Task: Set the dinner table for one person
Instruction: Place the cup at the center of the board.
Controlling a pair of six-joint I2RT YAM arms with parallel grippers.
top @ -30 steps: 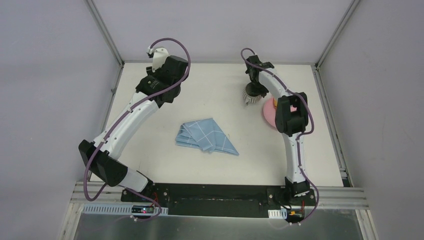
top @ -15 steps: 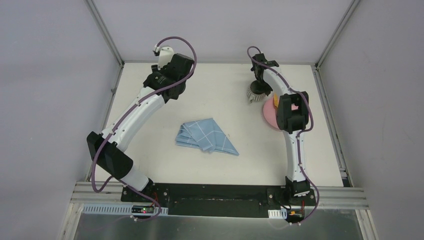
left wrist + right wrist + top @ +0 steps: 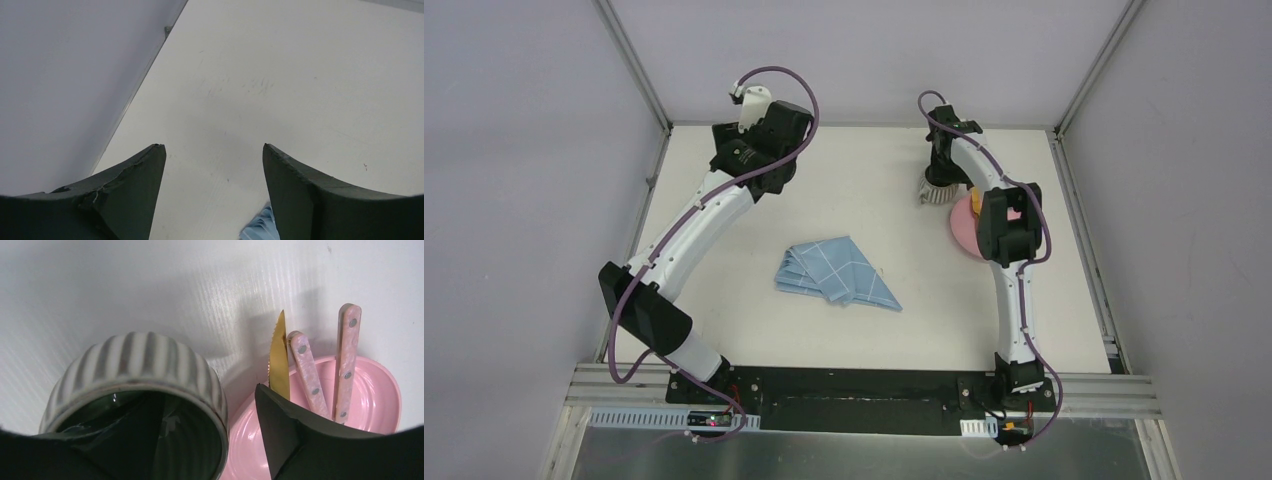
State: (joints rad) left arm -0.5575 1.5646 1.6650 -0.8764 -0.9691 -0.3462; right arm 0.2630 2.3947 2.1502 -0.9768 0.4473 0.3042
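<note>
The bench (image 3: 864,165) is a large off-white rectangle, matte and plain, edged with aluminium rails. It fills the floor of the grey-walled cell ahead of the 2 arm bases. Only the left wrist view shows the faint grey scuffs on its surface.

The top view alone gives the layout. A folded light-blue grid-lined cloth (image 3: 836,272) lies near the middle. The left arm reaches to the far-left corner and the right arm to the far right, above a ribbed mug (image 3: 936,190) just beside a pink plate (image 3: 962,228). Both sets of fingers are hidden there under the wrists.

In the left wrist view the left fingers (image 3: 132,192) stand wide apart, with nothing but bare bench between them and a corner of the cloth at the bottom edge.

In the right wrist view the right fingers (image 3: 282,435) are spread. 1 is inside the mug's dark green interior and 1 is outside over the plate, clear of the rim. This view also shows what lies on the plate: a gold serrated knife blade (image 3: 279,357) and 2 pink marbled handles (image 3: 307,375).
</note>
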